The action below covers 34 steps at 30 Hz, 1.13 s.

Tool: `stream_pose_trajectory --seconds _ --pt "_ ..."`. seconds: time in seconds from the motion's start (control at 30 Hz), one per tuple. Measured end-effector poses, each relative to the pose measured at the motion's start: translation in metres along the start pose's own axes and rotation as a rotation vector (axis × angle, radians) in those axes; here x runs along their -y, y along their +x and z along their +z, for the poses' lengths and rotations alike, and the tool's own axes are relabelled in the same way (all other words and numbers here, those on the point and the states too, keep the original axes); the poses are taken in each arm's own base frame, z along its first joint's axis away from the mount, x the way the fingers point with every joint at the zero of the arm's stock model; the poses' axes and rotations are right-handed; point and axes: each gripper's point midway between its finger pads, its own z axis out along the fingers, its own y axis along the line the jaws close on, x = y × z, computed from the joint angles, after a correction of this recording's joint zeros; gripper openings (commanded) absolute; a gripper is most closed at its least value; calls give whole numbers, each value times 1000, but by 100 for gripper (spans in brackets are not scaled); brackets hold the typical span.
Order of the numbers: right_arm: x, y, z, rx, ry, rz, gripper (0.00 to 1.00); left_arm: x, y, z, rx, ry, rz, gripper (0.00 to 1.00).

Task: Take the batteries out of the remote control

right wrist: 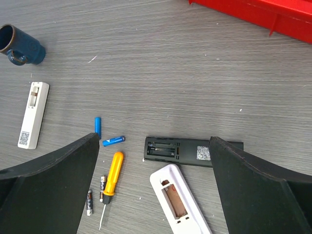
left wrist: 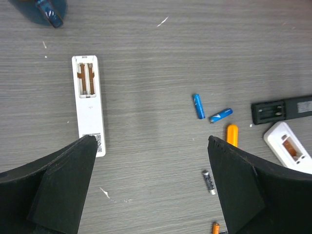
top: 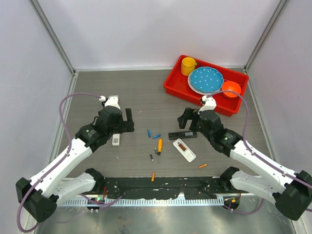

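— Grey, matte, wood-grained bench (top: 122, 92), with pale walls on three sides. What do you want first?

— The grippers.

— Your left gripper (left wrist: 151, 140) has its blunt black wedge fingers spread wide, with only bare bench between them. Your right gripper (right wrist: 154, 139) is spread just as wide and holds nothing. From its wrist camera you see the black remote (right wrist: 187, 150) between its fingers.

— And the batteries?

— You have two glossy blue batteries (top: 149, 132) near the middle of the bench, close together at an angle, between the two grippers. Two slim orange batteries (top: 152, 176) lie apart from each other toward the near edge. Two small dark cells (right wrist: 89, 202) with metal ends rest just beside the orange-handled screwdriver (right wrist: 113, 175).

— The remotes?

— The black remote is a flat bar with its ribbed compartment open. A white rounded remote (right wrist: 178, 200) lies just beside it on the near side, its rectangular bay open. A slim white remote (left wrist: 87, 105) lies toward the left edge. Two brownish strips show in its bay, and you cannot tell whether they are cells.

— Anything else?

— A red plastic tray (top: 175, 85) sits at the far right corner.
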Motion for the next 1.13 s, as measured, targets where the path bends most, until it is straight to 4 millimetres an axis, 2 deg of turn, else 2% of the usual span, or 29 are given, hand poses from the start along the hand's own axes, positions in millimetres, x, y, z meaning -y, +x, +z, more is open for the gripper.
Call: stream_pose_trajectory --seconds 0.2,0.4,0.73,0.97,1.13 --pt "0 -12 -12 43 -12 8 100 -5 -4 -10 107 38 -48 100" --pt "0 -25 -25 94 -20 6 100 -15 6 -1 111 -9 -90 100" --pt "15 -44 -44 180 31 -19 100 -22 6 5 113 -64 -114 100" --pt "23 -64 -59 282 52 -20 97 -17 -8 -1 170 -28 -113 100" --pt "42 -72 -63 420 106 -48 93 -13 -28 -12 257 11 -96 100"
